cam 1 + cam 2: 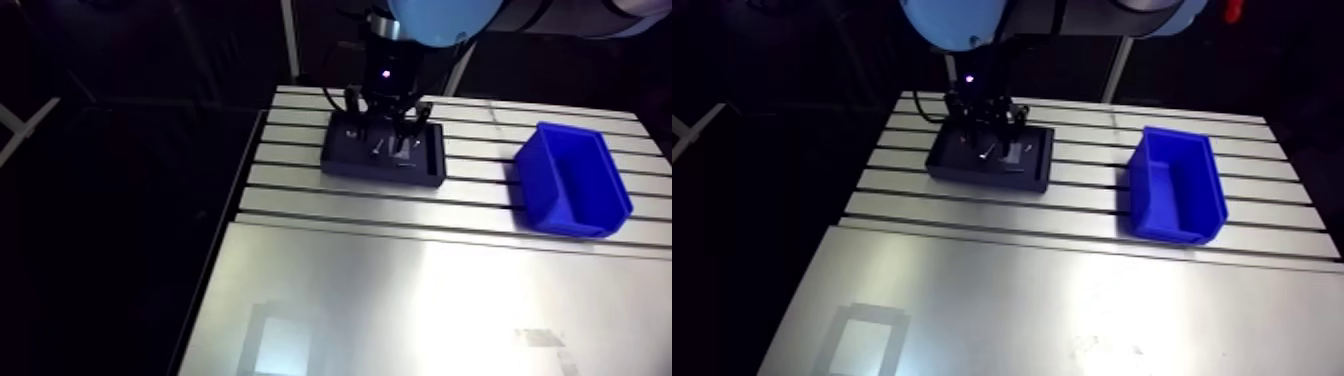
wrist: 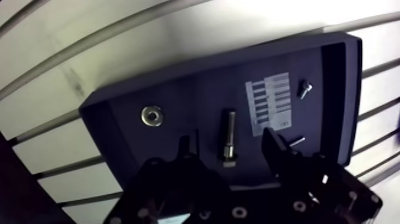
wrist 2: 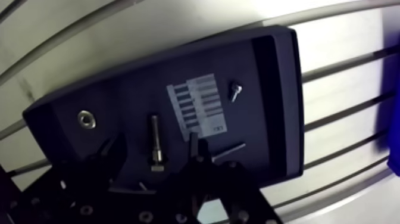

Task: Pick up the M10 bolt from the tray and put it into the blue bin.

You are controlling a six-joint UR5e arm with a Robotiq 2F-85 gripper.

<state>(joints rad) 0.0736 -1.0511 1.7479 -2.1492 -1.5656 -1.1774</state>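
Note:
The M10 bolt, a long silver bolt, lies on the floor of the dark tray. My gripper hangs just over the tray and is open, one finger on each side of the bolt's head end, touching nothing. In the arm view the gripper stands over the tray at the back of the table. The blue bin sits open-topped to the right of the tray, a short gap away.
Also in the tray are a round washer or nut, a small screw, a thin pin and a white label. The slotted table top gives way to a smooth metal plate nearer the front.

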